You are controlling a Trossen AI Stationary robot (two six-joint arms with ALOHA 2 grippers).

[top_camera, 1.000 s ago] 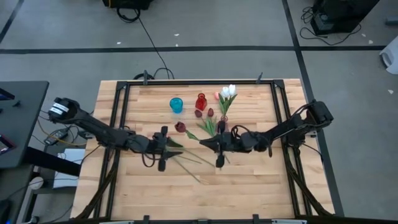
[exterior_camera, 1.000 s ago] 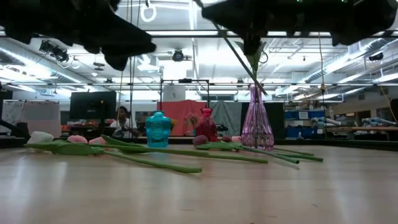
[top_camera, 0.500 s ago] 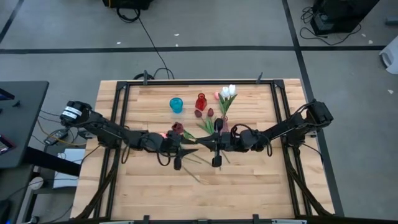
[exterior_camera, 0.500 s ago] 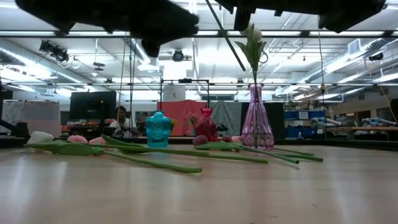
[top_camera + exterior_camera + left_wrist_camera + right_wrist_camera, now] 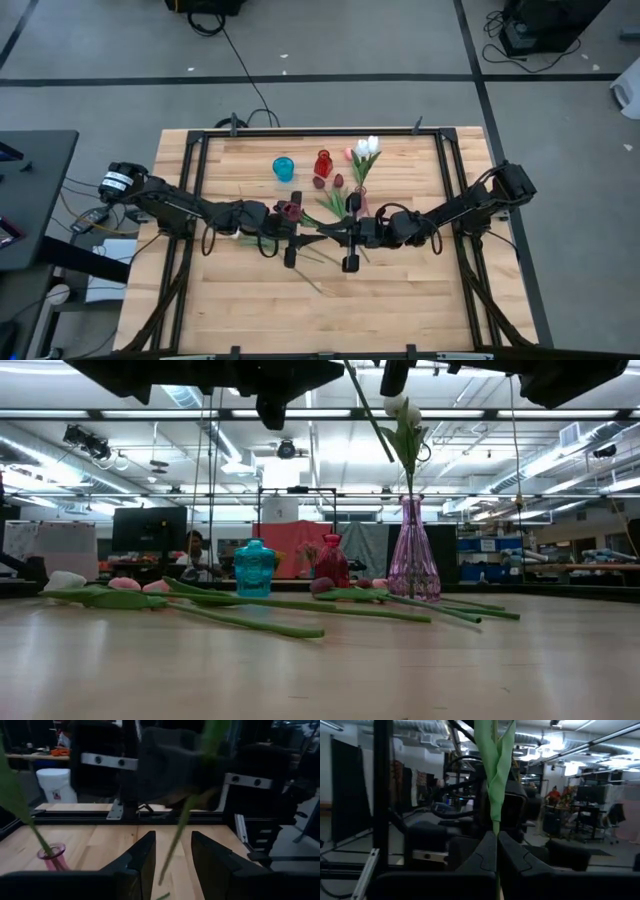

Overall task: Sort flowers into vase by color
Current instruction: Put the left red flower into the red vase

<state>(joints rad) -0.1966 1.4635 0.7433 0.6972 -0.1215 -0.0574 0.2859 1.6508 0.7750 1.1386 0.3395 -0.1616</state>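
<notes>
One stem (image 5: 495,785) pinched by right gripper (image 5: 497,851) | bloom cut off

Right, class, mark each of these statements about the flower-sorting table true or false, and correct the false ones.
1. The right gripper is shut on a green flower stem. True.
2. The left gripper is shut. False: its fingers stand apart, open.
3. White tulips stand in the pink vase. True.
4. The blue vase holds pink flowers. False: no flowers show in it.
5. Several flowers lie flat on the wooden table. True.
</notes>
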